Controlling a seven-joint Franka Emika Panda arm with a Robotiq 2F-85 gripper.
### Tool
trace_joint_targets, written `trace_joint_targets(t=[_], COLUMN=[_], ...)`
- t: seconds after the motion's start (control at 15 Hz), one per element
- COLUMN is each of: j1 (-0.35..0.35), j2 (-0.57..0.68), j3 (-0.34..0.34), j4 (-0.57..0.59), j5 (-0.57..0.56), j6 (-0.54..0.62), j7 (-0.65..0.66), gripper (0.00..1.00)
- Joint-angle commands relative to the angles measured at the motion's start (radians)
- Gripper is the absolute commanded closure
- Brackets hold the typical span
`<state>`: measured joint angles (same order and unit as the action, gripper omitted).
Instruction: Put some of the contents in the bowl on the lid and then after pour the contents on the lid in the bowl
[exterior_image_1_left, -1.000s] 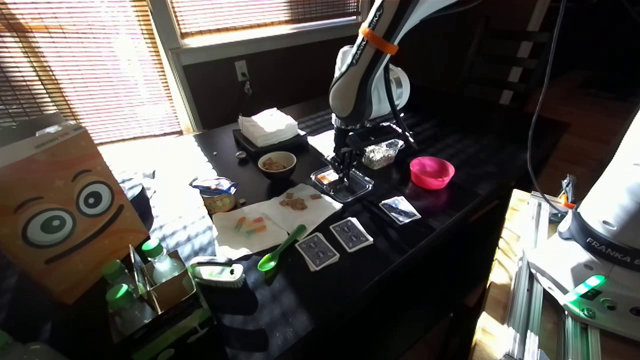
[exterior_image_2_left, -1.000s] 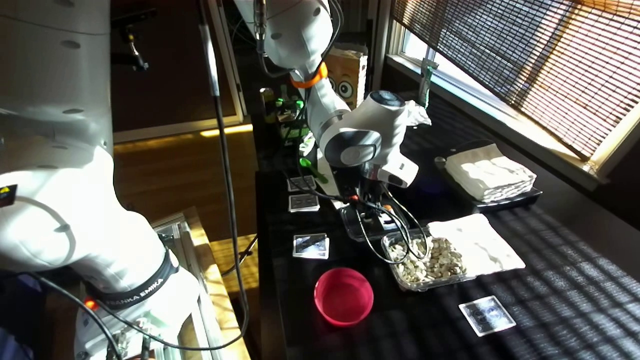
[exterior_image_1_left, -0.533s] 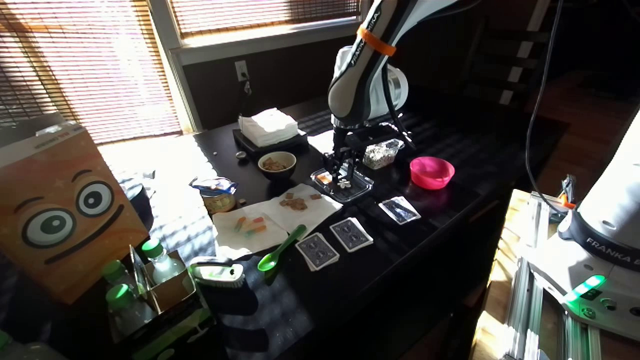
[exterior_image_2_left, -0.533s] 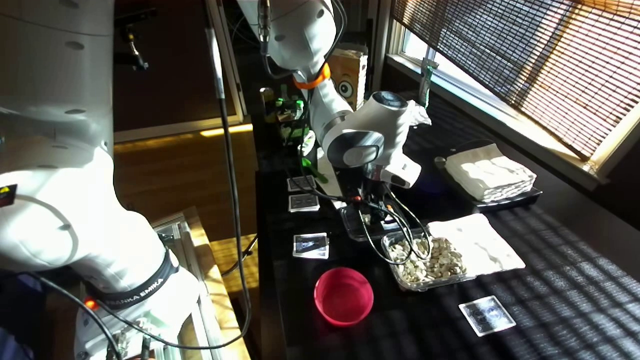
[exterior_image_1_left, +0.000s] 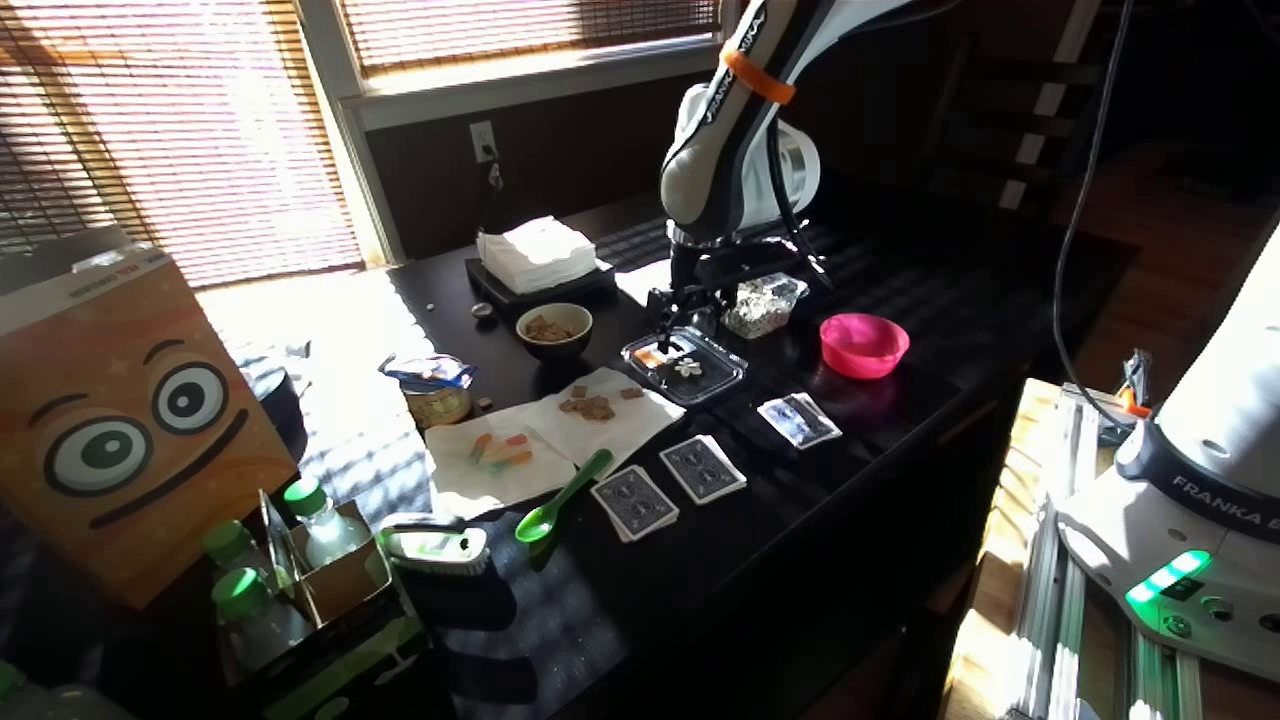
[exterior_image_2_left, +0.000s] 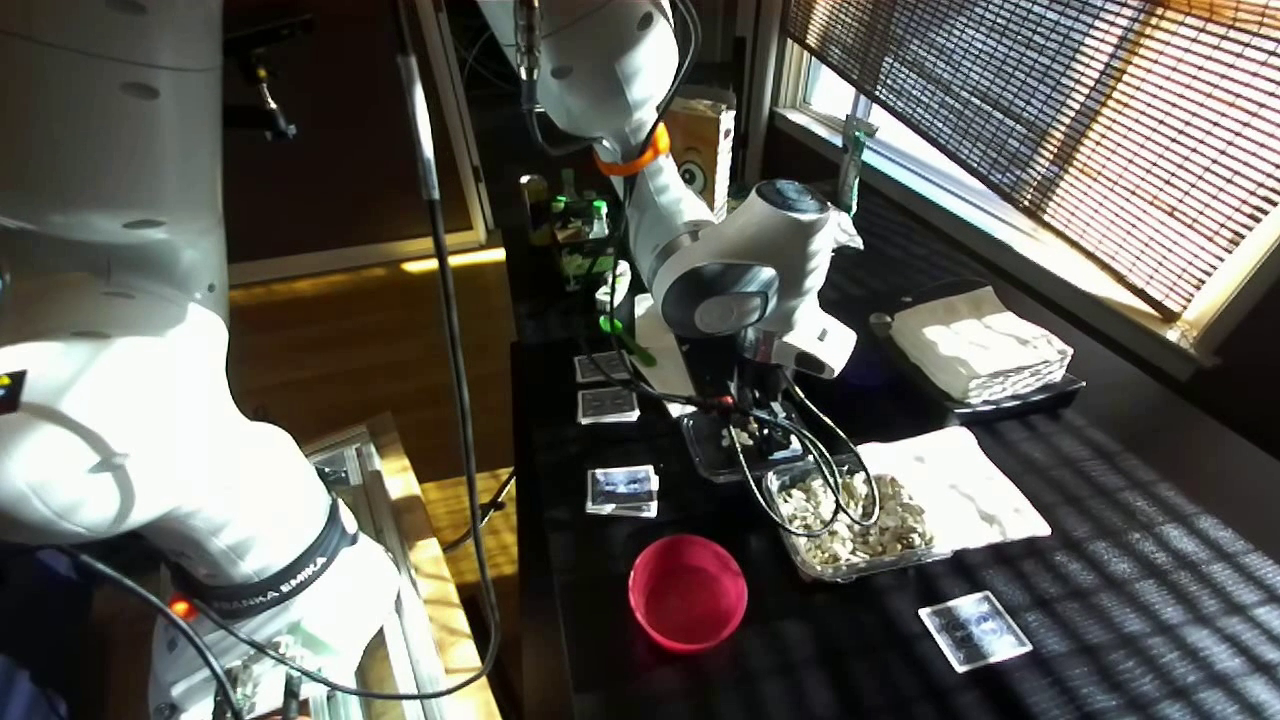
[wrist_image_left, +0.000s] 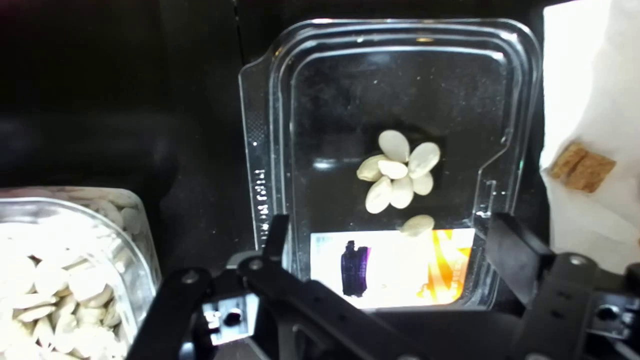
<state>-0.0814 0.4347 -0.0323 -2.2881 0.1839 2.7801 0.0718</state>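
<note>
The lid (wrist_image_left: 345, 95), clear plastic with a raised rim, lies flat on the black table. Several pale seeds from the contents (wrist_image_left: 402, 191) sit clustered at its middle, and a single seed touches the printed label. In the wrist view my gripper (wrist_image_left: 395, 245) stands open over the label end, fingers (wrist_image_left: 517, 257) wide apart, nothing between them. In an exterior view the gripper (exterior_image_1_left: 690, 330) is just above the lid (exterior_image_1_left: 728, 378). Beside it, the bowl (exterior_image_2_left: 830, 574), a clear container, holds many pale seeds; only its corner (wrist_image_left: 142, 240) shows in the wrist view.
A pink bowl (exterior_image_1_left: 865, 347) and playing cards (exterior_image_1_left: 800, 420) stand near. A white napkin (exterior_image_2_left: 955, 485) touches the container, with arm cables (exterior_image_2_left: 850, 500) looping over it. A bowl of brown pieces (exterior_image_1_left: 553, 325), a green spoon (exterior_image_1_left: 565, 495) and more napkins (exterior_image_1_left: 537, 255) lie farther off.
My gripper was down at the lid with its jaws together. They have spread apart, seeds now show on the lid, and the gripper has risen and backed off slightly.
</note>
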Motion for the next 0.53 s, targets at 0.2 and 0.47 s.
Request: trace_joint_targets(t=[0.2, 0.47], j1=[-0.147, -0.215], j2=[-0.008, 0.0], j3=[0.091, 0.139], j4=[0.003, 0.011], j5=[0.072, 0.13], j6=[-0.02, -0.037], j7=[-0.182, -0.26], gripper=[0.0, 0.0])
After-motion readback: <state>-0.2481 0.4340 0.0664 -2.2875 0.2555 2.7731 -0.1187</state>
